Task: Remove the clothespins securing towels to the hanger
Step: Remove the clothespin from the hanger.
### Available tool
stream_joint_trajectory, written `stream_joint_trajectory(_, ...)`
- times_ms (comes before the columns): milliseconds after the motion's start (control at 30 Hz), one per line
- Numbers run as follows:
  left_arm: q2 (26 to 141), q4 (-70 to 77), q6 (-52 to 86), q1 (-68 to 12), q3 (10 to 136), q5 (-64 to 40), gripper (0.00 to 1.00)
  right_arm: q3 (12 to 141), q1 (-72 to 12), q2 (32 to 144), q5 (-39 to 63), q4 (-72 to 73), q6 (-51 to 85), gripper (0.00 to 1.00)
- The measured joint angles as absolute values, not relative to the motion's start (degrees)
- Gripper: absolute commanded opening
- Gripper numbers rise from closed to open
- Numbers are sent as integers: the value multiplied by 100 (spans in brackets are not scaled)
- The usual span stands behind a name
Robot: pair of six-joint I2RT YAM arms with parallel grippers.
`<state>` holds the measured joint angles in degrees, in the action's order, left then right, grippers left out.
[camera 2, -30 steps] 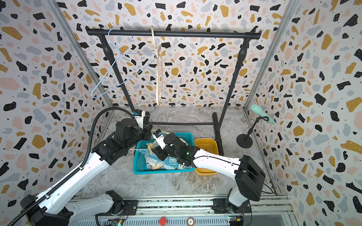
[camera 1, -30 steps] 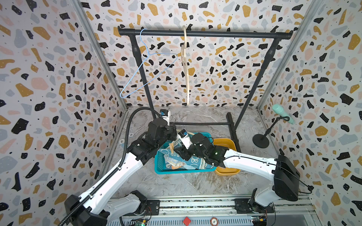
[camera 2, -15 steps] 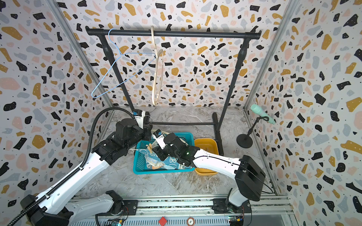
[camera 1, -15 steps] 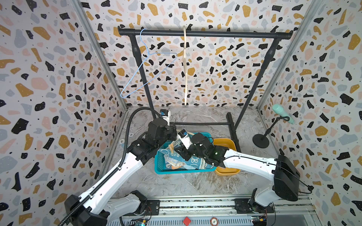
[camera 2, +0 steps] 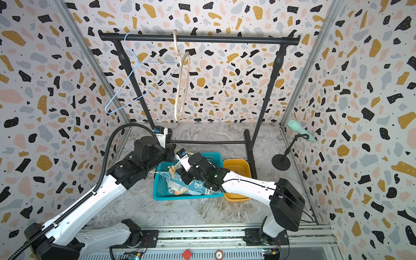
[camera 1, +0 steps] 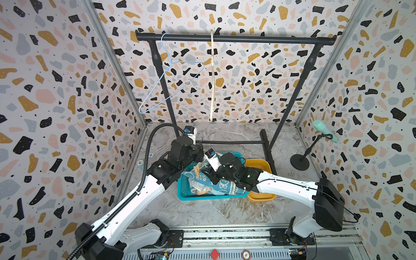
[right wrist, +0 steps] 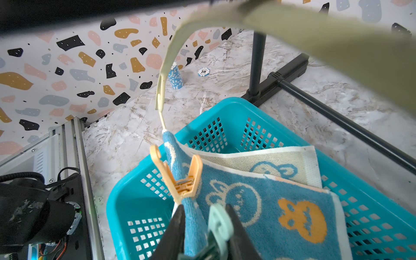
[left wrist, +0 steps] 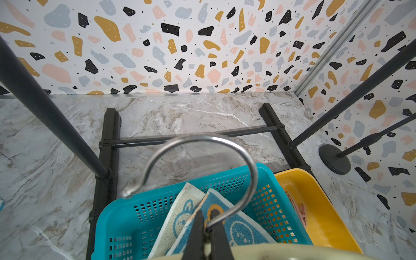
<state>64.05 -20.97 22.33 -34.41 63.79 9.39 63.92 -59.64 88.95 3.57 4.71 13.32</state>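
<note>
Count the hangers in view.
3: a blue wire hanger and a beige hanger hang on the rail; the left tool holds a cream hanger over the basket. None seems hidden.

Teal rabbit towel (right wrist: 258,202), cream reverse, hangs from cream hanger (right wrist: 162,90) into basket (right wrist: 225,112); peach clothespin (right wrist: 180,180) clipped on its edge, mint clothespin (right wrist: 219,225) just beside.

left arm (camera 1: 144,193) reaching to 1 o'clock | left pincer (left wrist: 206,216) clamped shut | right arm (camera 1: 283,183) reaching to 10 o'clock | right pincer (right wrist: 204,209) fingers narrowly apart
</note>
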Motion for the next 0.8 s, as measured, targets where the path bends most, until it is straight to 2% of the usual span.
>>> stream_joint_trajectory(133,6429,-2097,2235,-3450,6379,921,0,6392,-5957,8899,344,471,1304,18)
stream_joint_trajectory(300,6442,-2097,2235,-3452,6379,904,0,6394,-5955,8906,344,473,1297,1)
stream_joint_trajectory(800,6442,-2097,2235,-3454,6379,908,0,6471,-5948,8982,336,469,1295,0)
